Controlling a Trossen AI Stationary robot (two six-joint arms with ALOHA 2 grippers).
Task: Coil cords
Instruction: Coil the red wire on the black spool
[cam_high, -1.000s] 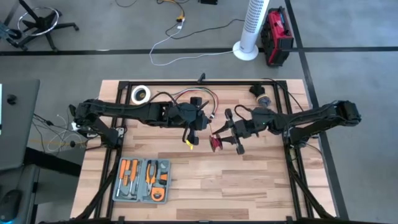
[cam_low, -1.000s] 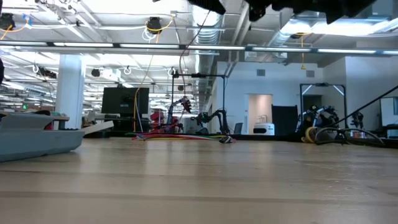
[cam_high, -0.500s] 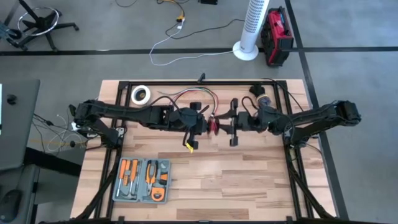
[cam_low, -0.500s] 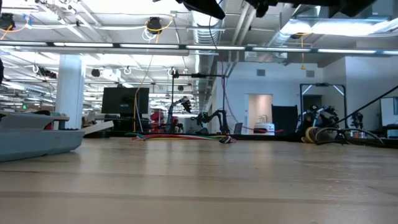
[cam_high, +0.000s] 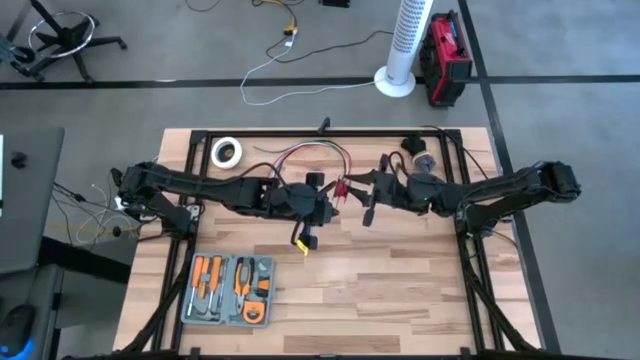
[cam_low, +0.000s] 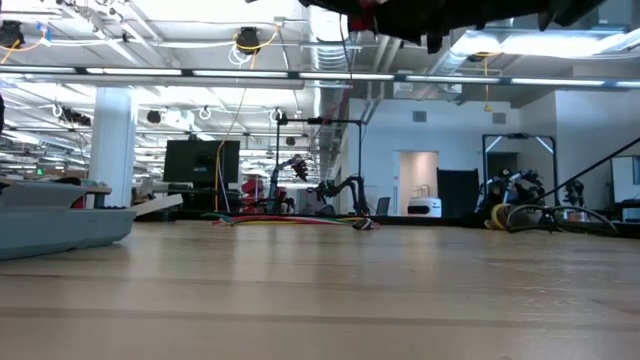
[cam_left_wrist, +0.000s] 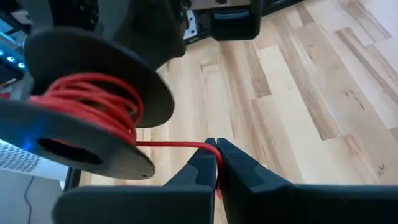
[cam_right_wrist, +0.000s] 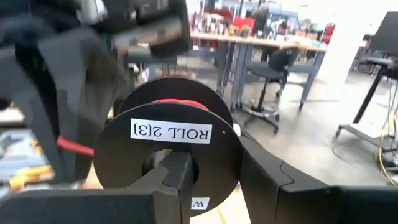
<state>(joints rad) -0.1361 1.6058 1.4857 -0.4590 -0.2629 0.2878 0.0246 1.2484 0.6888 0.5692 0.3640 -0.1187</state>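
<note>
Left gripper (cam_left_wrist: 217, 163) pinching red wire (cam_left_wrist: 168, 145), right gripper (cam_right_wrist: 211, 180) clamped on its black spool (cam_right_wrist: 171, 155) — just beside, mid-air.

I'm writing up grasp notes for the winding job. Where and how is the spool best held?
From the labelled end, one finger in the centre hole and the other outside the rim, as the right gripper holds it now. That leaves one side of the winding free, so the left gripper, pinching the red wire, can feed from the side.
</note>
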